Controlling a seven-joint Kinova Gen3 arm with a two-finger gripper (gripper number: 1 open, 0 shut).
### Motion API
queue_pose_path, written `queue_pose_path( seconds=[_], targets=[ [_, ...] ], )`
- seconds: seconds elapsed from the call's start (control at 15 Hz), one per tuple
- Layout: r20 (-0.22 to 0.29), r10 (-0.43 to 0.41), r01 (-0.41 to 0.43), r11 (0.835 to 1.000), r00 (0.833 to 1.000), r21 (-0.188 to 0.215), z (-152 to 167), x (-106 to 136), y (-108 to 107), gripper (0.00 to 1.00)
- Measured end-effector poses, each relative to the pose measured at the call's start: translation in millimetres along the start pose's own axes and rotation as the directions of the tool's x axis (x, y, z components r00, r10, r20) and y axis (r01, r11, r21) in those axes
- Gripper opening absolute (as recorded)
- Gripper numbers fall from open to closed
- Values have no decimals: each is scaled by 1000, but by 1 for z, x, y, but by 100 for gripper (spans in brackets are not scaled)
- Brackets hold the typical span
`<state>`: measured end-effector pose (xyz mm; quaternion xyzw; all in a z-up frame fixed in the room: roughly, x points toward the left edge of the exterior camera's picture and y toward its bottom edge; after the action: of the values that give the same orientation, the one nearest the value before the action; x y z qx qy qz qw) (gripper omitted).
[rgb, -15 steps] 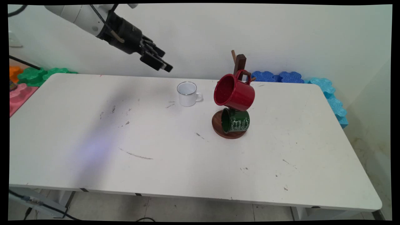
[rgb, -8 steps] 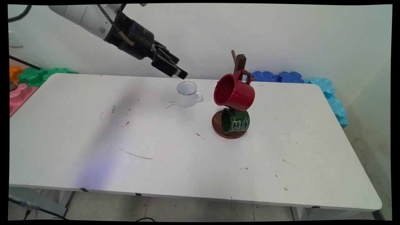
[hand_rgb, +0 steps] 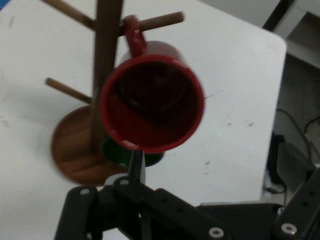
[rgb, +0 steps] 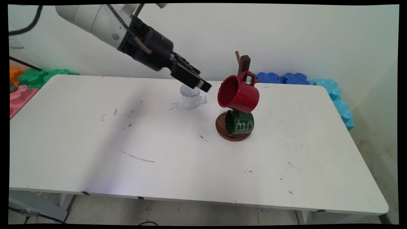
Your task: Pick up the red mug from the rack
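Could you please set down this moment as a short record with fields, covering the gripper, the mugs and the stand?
gripper: above the table's far side, empty, pointing down toward the red mug
nearest thing: white mug, upright on the table, just below and behind the gripper in the main view
red mug: hanging by its handle on an upper peg of the wooden stand, mouth toward the gripper
green mug: hanging lower on the same stand, over its round base
behind the table: coloured foam mats along the wall

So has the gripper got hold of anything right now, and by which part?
Nothing is held. The gripper hangs in the air above the white mug, pointing toward the red mug on the wooden mug tree.
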<state>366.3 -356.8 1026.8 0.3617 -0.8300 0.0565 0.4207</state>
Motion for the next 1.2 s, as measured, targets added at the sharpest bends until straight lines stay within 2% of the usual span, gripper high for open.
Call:
queue_pose_path(
  seconds=[0.2,0.4,0.8,1.2],
  targets=[
    [-13,-47,46,999,999,-22,11,4,16,100],
    [-27,-100,100,995,995,-27,21,6,24,100],
    [-46,-202,201,979,978,-21,41,3,30,100],
    [-66,-266,265,964,962,-26,60,0,32,100]
  ],
)
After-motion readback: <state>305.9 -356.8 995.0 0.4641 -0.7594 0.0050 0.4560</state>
